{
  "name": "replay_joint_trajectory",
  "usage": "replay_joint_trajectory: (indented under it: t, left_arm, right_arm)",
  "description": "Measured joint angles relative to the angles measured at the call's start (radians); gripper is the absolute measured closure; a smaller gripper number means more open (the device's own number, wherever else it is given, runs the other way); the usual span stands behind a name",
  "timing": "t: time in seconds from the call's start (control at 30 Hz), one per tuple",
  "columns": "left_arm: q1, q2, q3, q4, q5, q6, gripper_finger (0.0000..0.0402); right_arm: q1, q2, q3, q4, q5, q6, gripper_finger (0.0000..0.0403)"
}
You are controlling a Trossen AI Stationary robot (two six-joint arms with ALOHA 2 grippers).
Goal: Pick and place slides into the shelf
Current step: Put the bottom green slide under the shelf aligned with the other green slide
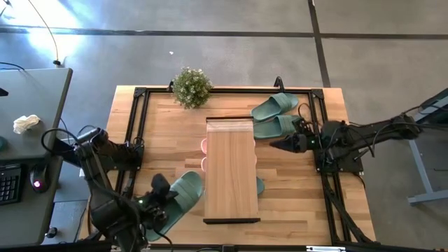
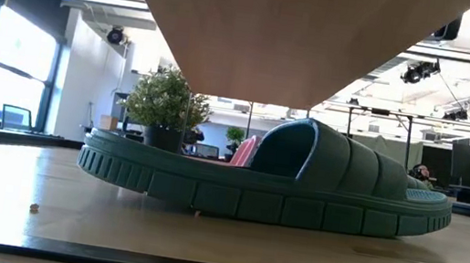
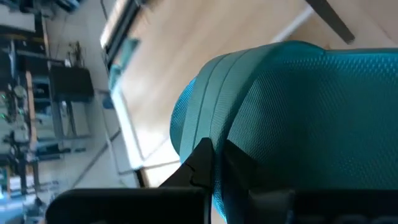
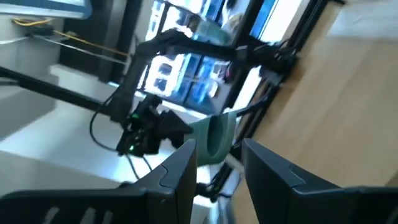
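my left claw [image 1: 159, 199] is clamped on a green slide [image 1: 180, 197] at the near-left part of the counter [image 1: 161, 126], its fingers [image 3: 205, 163] pinched together on the sandal's edge. the shelf [image 1: 231, 168] lies just to the right of that slide, running lengthwise from the near edge of the counter toward the far side, and the held slide points its long axis at a slant toward the shelf's near-left corner, so i judge the carry calls for a short sweep rightward with a turn to line the sandal up. the left arm is plainly the nearer one here. my right claw [image 1: 276, 145] hovers with fingers apart beside the shelf's far-right corner, close to two more green slides [image 1: 276, 115], holding nothing.
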Motion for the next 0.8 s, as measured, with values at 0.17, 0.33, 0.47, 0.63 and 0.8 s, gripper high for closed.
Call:
replay_joint_trajectory:
  t: [0.17, 0.33, 0.47, 0.63, 0.8]
  left_arm:
    - [0.027, 0.000, 0.122, 0.000, -0.077, 0.179, 0.0401]
    - [0.091, -0.001, 0.241, 0.002, -0.131, 0.408, 0.0401]
    - [0.179, -0.002, 0.281, 0.059, -0.095, 0.624, 0.0401]
    - [0.297, -0.001, 0.281, 0.252, -0.047, 0.914, 0.0401]
    - [0.374, -0.001, 0.281, 0.416, 0.059, 1.087, 0.0401]
  right_arm:
    - [-0.036, 0.011, 0.000, 0.004, -0.114, 0.066, 0.0285]
    - [-0.066, 0.041, 0.000, 0.057, -0.210, 0.104, 0.0285]
    - [-0.072, 0.080, 0.004, 0.147, -0.256, 0.131, 0.0285]
    - [-0.072, 0.168, 0.100, 0.087, -0.302, 0.157, 0.0285]
    - [-0.085, 0.271, 0.231, -0.033, -0.361, 0.148, 0.0285]
